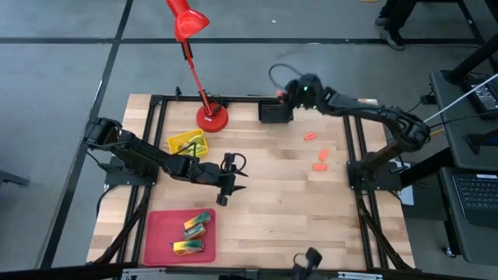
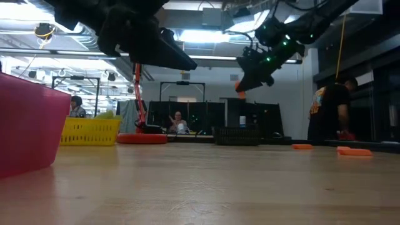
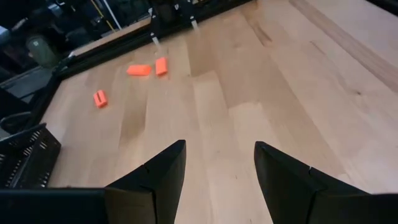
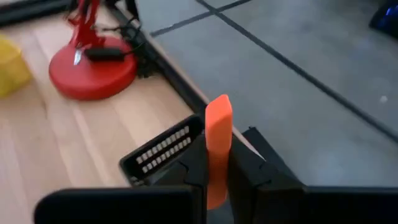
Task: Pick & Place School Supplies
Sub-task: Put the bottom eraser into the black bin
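Right hand point(image 4: 217, 177) grips an orange piece point(image 4: 218, 140), lower end hidden, above the black tray point(image 4: 163, 152); left hand point(image 3: 217, 171) open, empty

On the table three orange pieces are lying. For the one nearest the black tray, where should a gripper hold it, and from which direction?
Come from straight above the orange piece and close across its narrow width, at mid-length. It lies flat, alone on bare wood, so both long sides are free. The left gripper is open and empty; the right gripper holds another piece.
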`<action>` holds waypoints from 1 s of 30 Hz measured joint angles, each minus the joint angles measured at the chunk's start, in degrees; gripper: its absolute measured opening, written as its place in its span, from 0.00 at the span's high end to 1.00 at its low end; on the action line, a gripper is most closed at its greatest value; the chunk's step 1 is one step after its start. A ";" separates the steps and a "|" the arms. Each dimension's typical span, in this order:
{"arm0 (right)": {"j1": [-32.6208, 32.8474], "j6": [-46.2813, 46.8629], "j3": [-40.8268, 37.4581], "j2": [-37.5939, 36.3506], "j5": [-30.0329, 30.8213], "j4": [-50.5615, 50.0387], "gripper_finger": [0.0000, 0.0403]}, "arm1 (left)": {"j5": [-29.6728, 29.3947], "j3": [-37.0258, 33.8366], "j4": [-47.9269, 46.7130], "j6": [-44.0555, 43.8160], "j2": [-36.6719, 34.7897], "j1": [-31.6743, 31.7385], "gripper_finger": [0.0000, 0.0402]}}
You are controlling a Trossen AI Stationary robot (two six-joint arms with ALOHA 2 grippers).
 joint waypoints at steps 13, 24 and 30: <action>-3.14 0.11 0.02 12.89 -5.91 0.40 0.92 | -0.05 0.00 -0.02 -1.33 -0.02 -0.42 0.53; -3.16 0.47 0.02 14.32 -5.66 0.95 0.55 | -1.43 0.00 -1.45 -2.19 -0.04 -1.18 0.53; -1.33 4.53 0.02 11.52 -2.52 -4.44 0.38 | -1.41 0.00 -2.20 -3.04 -0.04 -1.18 0.53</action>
